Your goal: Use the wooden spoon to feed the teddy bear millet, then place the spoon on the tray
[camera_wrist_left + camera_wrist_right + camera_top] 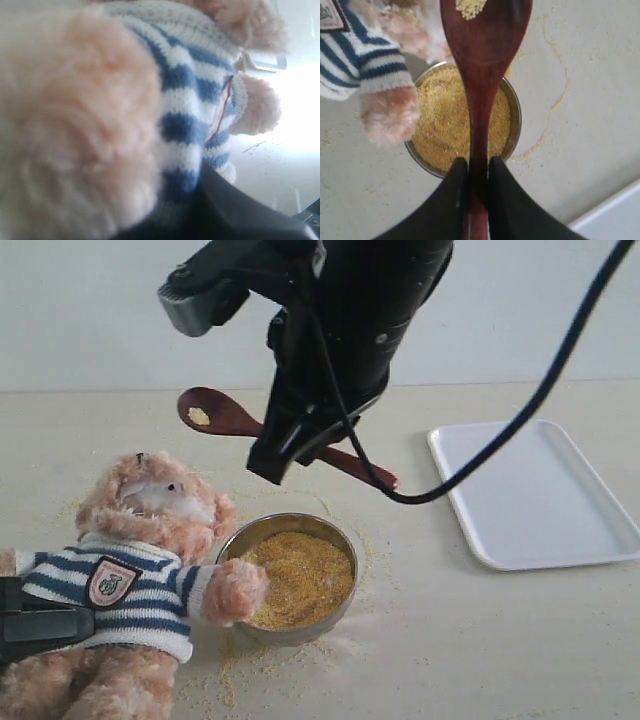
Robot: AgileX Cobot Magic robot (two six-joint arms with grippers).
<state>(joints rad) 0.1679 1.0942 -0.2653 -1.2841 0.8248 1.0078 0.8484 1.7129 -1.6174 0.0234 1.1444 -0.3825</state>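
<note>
Pale beige table. Near left: teddy bear lying face up, one paw against the rim of a steel bowl at near centre. Loose millet scattered round the bowl — thickest on its near side. White tray on the right, well apart.

Bright soft light, teddy bear blurred close, glare behind

Black right gripper, upper centre, angled down-left, was clamped on the handle of the dark reddish-brown wooden spoon. Black left gripper lay at lower left, jaw state hidden.
</note>
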